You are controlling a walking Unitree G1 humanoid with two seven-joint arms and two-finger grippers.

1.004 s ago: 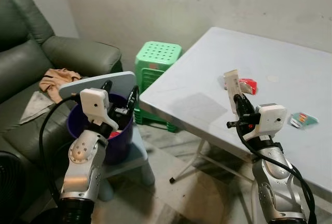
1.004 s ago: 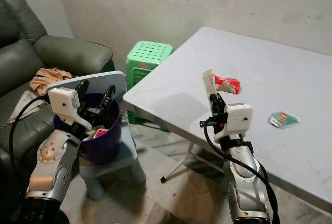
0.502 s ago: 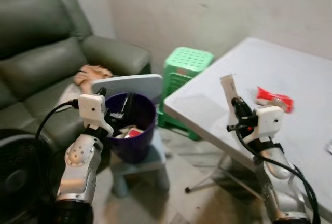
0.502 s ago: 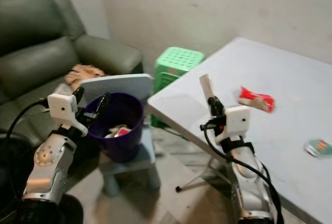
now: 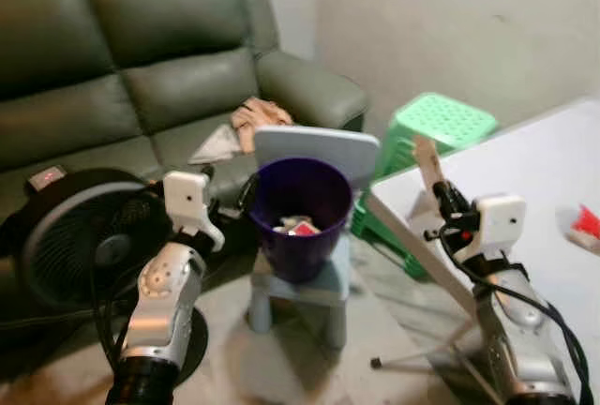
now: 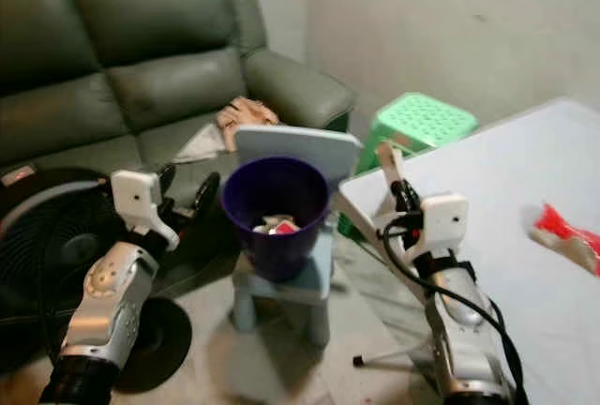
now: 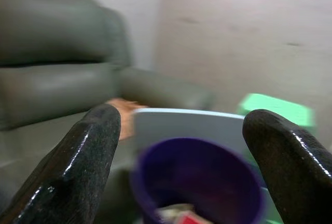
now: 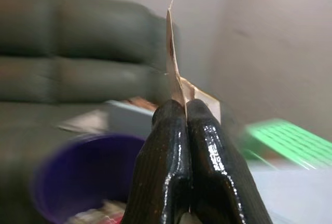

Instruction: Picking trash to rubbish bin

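Note:
A purple bin (image 5: pixel 300 208) stands on a small pale blue chair (image 5: pixel 302 291), with its grey backrest behind it and some trash (image 5: pixel 292 227) inside. My right gripper (image 5: pixel 448 201) is to the right of the bin, over the white table's corner (image 5: pixel 398 201). It is shut on a flat beige piece of card (image 8: pixel 174 68) that sticks upward. My left gripper (image 5: pixel 228 185) is open just left of the bin, and its fingers (image 7: pixel 78 156) frame the bin's rim. A red wrapper (image 6: pixel 562 232) lies on the table at the far right.
A green plastic stool (image 5: pixel 441 124) stands behind the table's corner. A dark green sofa (image 5: pixel 141 67) with a crumpled cloth (image 5: pixel 258 114) on its seat runs along the back. A black floor fan (image 5: pixel 75 236) stands at the left, close to my left arm.
The camera has swung left, so the bin now sits in the middle and more of the sofa and fan has come into view. Both grippers keep their state.

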